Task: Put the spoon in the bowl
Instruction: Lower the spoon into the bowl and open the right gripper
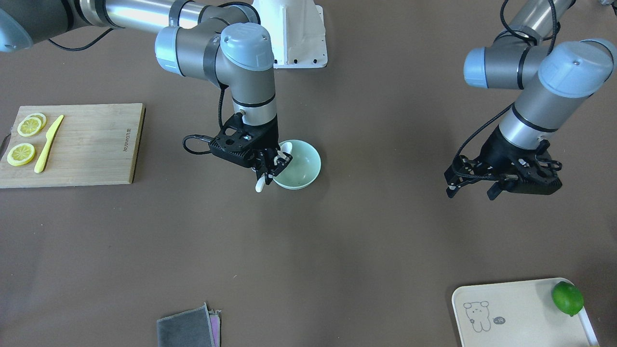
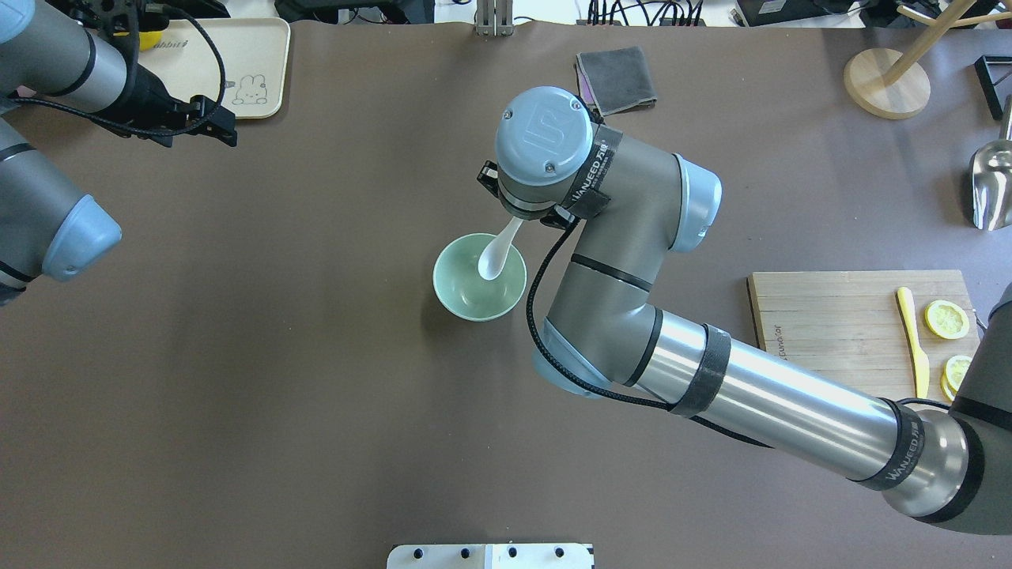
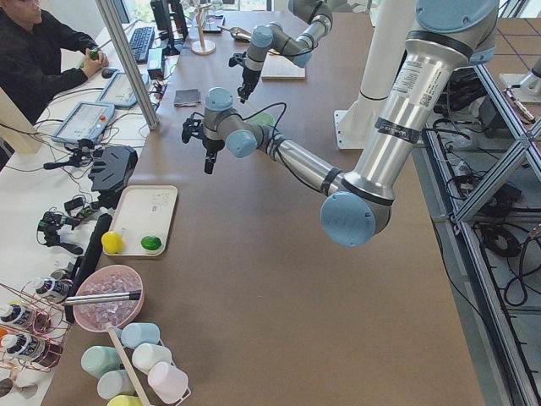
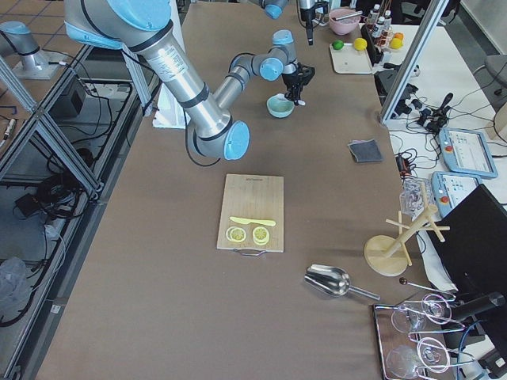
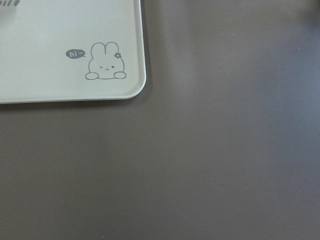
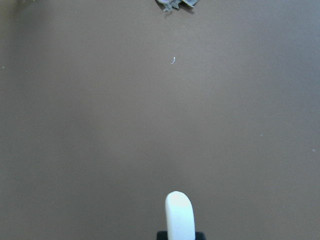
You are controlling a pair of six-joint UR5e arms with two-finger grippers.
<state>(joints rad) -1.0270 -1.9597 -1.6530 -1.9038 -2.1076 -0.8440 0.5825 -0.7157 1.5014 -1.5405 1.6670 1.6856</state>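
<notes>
The pale mint-green bowl [image 1: 304,169] [image 2: 466,299] stands mid-table. My right gripper [image 1: 271,166] is shut on the white spoon [image 1: 261,185] and holds it tilted over the bowl's far rim. In the overhead view the spoon's scoop [image 2: 492,261] hangs above the bowl, and its handle rises up under my wrist. The handle's end [image 6: 179,216] shows at the bottom of the right wrist view. My left gripper [image 1: 471,192] [image 2: 228,130] is open and empty, far off to the side above the bare table.
A wooden cutting board [image 1: 91,154] with lemon slices and a yellow knife [image 1: 48,143] lies on my right. A cream tray [image 1: 516,318] with a lime [image 1: 568,298] lies far left. A grey cloth [image 1: 187,328] lies at the far edge. A metal scoop [image 2: 992,186] lies far right.
</notes>
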